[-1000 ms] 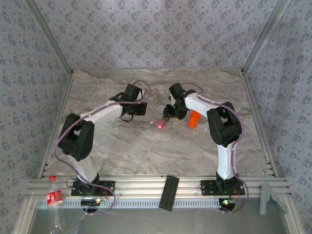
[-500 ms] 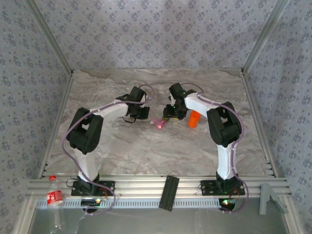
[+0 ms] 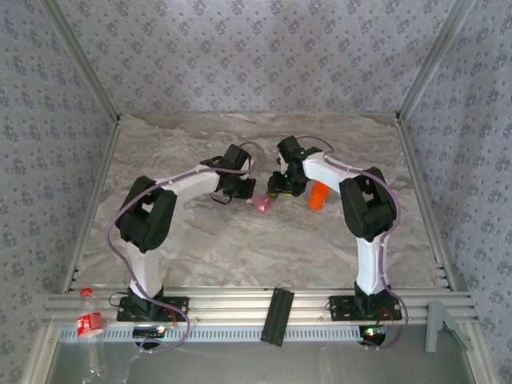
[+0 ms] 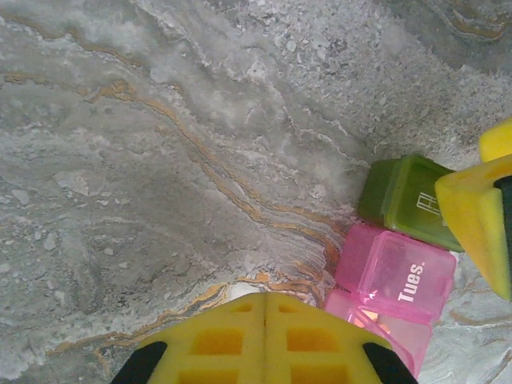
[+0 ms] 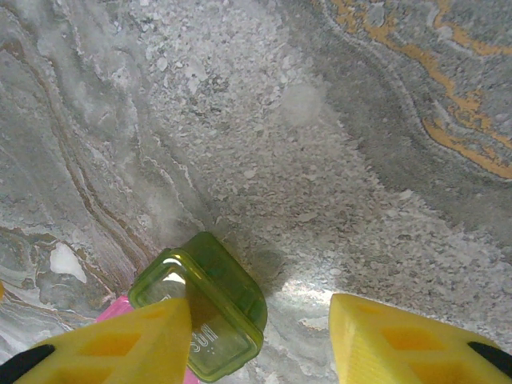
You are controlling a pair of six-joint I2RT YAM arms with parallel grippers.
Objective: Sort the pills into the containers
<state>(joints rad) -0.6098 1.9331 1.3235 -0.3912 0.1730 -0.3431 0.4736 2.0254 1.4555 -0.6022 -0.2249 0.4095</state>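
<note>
— How far are we with sorting the pills?

— Not far, I think. My left gripper (image 4: 266, 302) has its fingers pressed together and holds nothing, just before the pink compartment (image 4: 394, 276). The green compartment (image 4: 410, 200) is joined behind it. My right gripper (image 5: 258, 308) is half open around that one and grips nothing. I see no loose pill on the table (image 3: 200, 240). Something orange shines inside the pink one, maybe a pill, but the view is too poor to be sure. So I judge that most of the sorting is not yet done.

— And what is around?

— Near, on the rail, there is a plastic bottle (image 3: 90, 324) and a black bar (image 3: 277, 316), both well apart from the work. Farther, the orange bottle (image 3: 318, 194) is just beside the right arm. Both grippers crowd over the small pair, and this is my worry.
</note>
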